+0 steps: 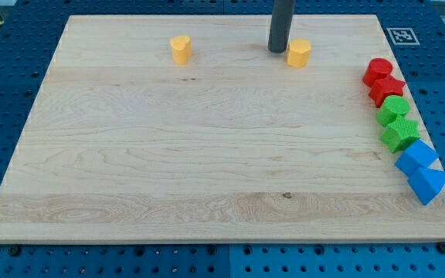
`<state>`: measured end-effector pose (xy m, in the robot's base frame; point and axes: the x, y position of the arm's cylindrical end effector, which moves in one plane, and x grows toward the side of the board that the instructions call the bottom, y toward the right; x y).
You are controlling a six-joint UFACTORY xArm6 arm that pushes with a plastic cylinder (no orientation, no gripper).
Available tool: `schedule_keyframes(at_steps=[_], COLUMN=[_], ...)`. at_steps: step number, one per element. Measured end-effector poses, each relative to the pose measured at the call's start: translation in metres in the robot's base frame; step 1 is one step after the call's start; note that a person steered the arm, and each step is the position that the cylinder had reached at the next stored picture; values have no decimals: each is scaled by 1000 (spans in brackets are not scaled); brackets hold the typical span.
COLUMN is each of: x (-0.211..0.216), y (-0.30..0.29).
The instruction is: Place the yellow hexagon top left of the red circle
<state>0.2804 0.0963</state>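
Near the frame's top centre, the yellow hexagon [299, 52], judged light, rigid and easily slid, is met on its left face by my tip [277, 51]. No claw is fitted, so nothing is held. The red circle [377, 71] lies further right.

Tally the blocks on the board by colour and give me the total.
Yellow: 2
Red: 2
Green: 2
Blue: 2
Total: 8
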Motion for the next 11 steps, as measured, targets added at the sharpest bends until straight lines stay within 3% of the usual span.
schedule_keyframes(at_steps=[1,3,7,11], x=[0,25,35,48], y=[21,-19,73,97])
